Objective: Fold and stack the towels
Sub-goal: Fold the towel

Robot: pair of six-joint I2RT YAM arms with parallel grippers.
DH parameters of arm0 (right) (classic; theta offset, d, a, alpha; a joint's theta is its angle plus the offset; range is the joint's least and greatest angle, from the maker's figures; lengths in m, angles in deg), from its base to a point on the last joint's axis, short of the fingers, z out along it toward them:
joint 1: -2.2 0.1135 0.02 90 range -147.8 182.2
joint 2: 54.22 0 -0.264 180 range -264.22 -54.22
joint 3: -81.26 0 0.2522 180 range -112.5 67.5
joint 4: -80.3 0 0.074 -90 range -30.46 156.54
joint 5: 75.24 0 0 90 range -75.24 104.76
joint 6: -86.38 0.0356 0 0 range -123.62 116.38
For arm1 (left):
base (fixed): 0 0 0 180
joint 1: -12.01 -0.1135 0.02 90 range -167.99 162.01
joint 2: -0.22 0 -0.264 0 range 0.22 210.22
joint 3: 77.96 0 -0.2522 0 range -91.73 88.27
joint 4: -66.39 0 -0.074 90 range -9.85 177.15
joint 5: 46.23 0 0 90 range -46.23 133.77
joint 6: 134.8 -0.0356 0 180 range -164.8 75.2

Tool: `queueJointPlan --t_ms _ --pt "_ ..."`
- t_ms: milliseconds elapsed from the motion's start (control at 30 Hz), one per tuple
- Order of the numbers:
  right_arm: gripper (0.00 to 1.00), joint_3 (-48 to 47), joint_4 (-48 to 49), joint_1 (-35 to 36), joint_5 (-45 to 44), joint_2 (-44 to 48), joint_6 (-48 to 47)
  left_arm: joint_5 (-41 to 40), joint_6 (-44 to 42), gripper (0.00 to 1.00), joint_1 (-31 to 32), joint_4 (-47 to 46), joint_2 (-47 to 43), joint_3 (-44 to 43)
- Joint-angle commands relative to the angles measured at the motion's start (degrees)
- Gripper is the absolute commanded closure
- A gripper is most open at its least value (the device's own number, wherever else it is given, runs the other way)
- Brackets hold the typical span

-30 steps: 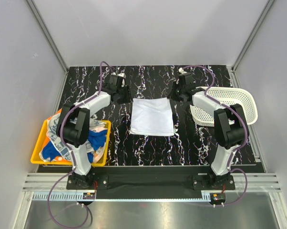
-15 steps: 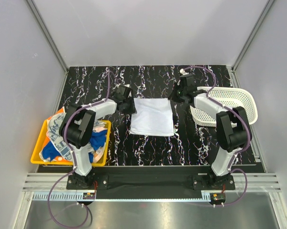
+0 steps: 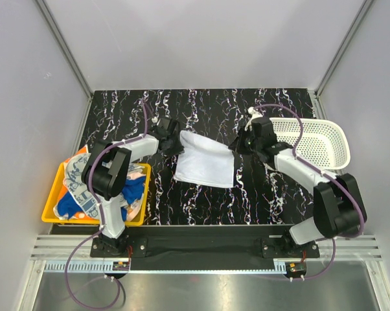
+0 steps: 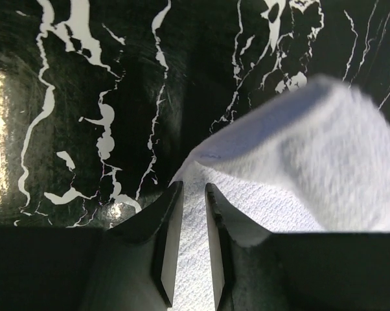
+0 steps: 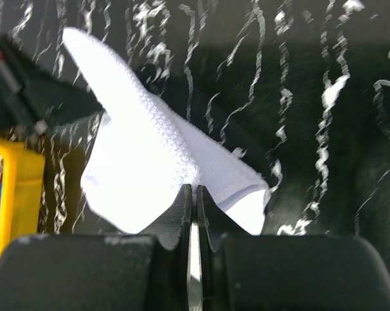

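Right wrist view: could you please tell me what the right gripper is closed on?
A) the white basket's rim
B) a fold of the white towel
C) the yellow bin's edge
B: the right gripper is pinched shut on a raised fold of the white towel.

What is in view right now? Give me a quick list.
towel: one, white, table centre, far corners lifted
towels: several, exact count unclear, blue and orange-white patterned, heaped in the bin
bin: one, yellow, table's left edge
basket: one, white perforated, table's right side
table: one, black with white veins
left gripper: one, black, part open at the towel's left edge
right gripper: one, black, shut on the towel's far right corner
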Motion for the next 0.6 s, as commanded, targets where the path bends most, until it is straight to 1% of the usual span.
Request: queueJointPlan --t_ms 0,200,233,367,500,567 --pt "1.0 3.62 3.42 1.92 0.88 5.04 0.44 -4.23 4.04 0.74 -0.93 0.94 0.92 2.26" --pt "1.0 9.95 3.51 3.94 -0.7 8.48 1.59 -2.65 5.89 0.74 -1.55 -2.75 -1.62 5.16" --pt "1.0 10.75 5.51 4.12 -1.22 8.56 1.93 -2.39 6.24 0.74 -1.64 -3.02 -2.58 5.86" --pt "1.0 13.56 7.89 4.21 -1.93 7.25 2.73 -2.21 6.24 0.76 -1.64 -4.78 -6.09 7.36" --pt "1.0 15.76 10.62 4.21 -2.11 5.41 3.34 -4.05 5.72 0.79 -1.81 -3.37 -10.06 7.8" --pt "1.0 15.85 11.24 4.21 -2.46 4.17 3.52 -4.58 5.45 0.79 -1.9 -2.67 -11.81 8.15"
